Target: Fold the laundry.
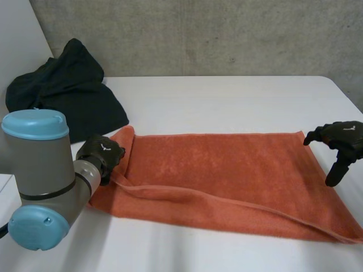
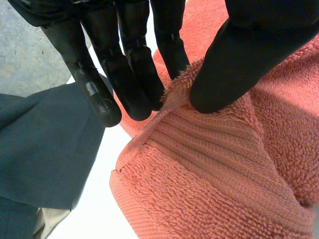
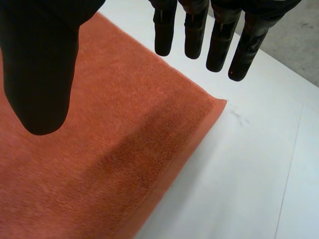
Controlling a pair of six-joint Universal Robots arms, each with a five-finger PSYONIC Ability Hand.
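Note:
An orange towel (image 1: 227,170) lies lengthwise across the white table (image 1: 227,102), its near long edge doubled into a loose fold. My left hand (image 1: 101,152) is at the towel's left end. In the left wrist view its fingers (image 2: 129,74) and thumb pinch a raised ridge of the towel's (image 2: 214,174) hem. My right hand (image 1: 343,139) hangs just above the towel's far right corner. In the right wrist view its fingers (image 3: 219,40) are straight and apart from the thumb, with the towel corner (image 3: 199,119) lying flat below them and nothing held.
A dark garment (image 1: 62,85) lies heaped at the table's back left, close behind my left hand, and it is beside the fingers in the left wrist view (image 2: 45,149). Bare table (image 3: 249,164) extends past the towel's right end. A concrete wall stands behind the table.

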